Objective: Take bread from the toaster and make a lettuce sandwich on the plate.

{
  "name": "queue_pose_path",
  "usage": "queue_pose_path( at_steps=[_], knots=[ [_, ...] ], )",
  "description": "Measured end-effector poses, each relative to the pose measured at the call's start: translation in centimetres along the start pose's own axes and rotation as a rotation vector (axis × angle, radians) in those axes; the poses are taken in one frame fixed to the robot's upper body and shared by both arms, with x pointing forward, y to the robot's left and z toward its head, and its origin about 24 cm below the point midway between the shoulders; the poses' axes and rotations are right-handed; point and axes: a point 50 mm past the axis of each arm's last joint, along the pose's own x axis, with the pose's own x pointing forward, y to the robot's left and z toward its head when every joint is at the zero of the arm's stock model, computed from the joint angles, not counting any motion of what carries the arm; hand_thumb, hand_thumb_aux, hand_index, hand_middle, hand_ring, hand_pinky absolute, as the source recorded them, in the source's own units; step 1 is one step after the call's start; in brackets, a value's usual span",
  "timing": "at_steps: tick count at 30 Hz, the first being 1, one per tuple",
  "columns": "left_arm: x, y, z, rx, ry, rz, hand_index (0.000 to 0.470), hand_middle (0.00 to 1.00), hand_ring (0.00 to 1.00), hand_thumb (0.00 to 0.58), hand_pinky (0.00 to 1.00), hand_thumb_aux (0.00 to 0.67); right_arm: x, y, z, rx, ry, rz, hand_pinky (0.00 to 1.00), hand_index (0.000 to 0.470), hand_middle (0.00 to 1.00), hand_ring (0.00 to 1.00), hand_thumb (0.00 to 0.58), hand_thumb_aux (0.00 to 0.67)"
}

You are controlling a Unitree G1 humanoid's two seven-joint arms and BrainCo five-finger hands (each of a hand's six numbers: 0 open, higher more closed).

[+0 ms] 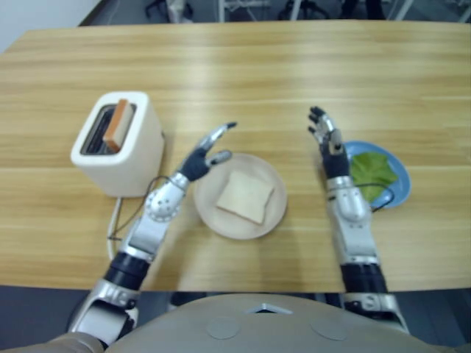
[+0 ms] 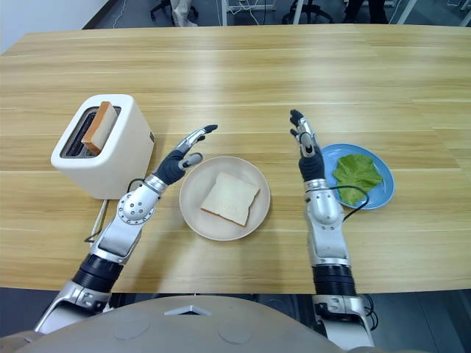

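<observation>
While the wooden table [image 2: 294, 73] carries everything, the white toaster [image 2: 110, 158] stands at its left, one browned slice [image 2: 98, 127] sticking up out of a slot. Right of it lies the tan plate [image 2: 190, 209] with a pale slice [image 2: 230, 198] flat on it, then a blue dish [image 2: 386, 193] holding the lettuce [image 2: 357, 175]. The left hand [image 2: 180, 158] hovers at the plate's left rim and the right hand [image 2: 305, 143] between plate and dish, both spread and empty. The toast looks light and stiff (probably crumbly), so pinch its raised top edge. The limp leaf is best lifted by its edge.
</observation>
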Motion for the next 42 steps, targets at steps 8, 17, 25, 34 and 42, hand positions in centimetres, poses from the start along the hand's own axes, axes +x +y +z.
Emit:
queue_pose_path(
  at_steps=[8,17,25,34,42],
  knots=[
    [-1.4,0.9,-1.2,-0.312,0.059,0.137,0.000,0.00,0.00,0.000,0.00,0.000,-0.1,-7.7,3.3,-0.852,-0.011,-0.025,0.00,0.000,0.00,0.00,0.000,0.000],
    [-2.2,1.5,-1.3,-0.361,0.075,0.198,0.000,0.00,0.00,0.000,0.00,0.000,-1.0,-14.3,-4.3,-1.529,0.396,0.201,0.00,0.000,0.00,0.00,0.000,0.000],
    [-2.7,0.8,-1.5,-0.324,0.098,0.193,0.000,0.00,0.00,0.000,0.00,0.000,-2.5,-14.1,-8.9,-1.641,0.584,0.447,0.00,0.000,0.00,0.00,0.000,0.000],
    [-2.8,0.5,-1.1,-0.292,0.085,0.182,0.000,0.00,0.00,0.000,0.00,0.000,-0.8,-12.4,-10.4,-1.675,0.565,0.514,0.00,0.000,0.00,0.00,0.000,0.000],
    [-2.9,-0.1,-1.0,-0.282,0.084,0.175,0.000,0.00,0.00,0.000,0.00,0.000,-0.6,-12.2,-10.7,-1.671,0.540,0.512,0.00,0.370,0.00,0.00,0.558,0.539]
  ],
)
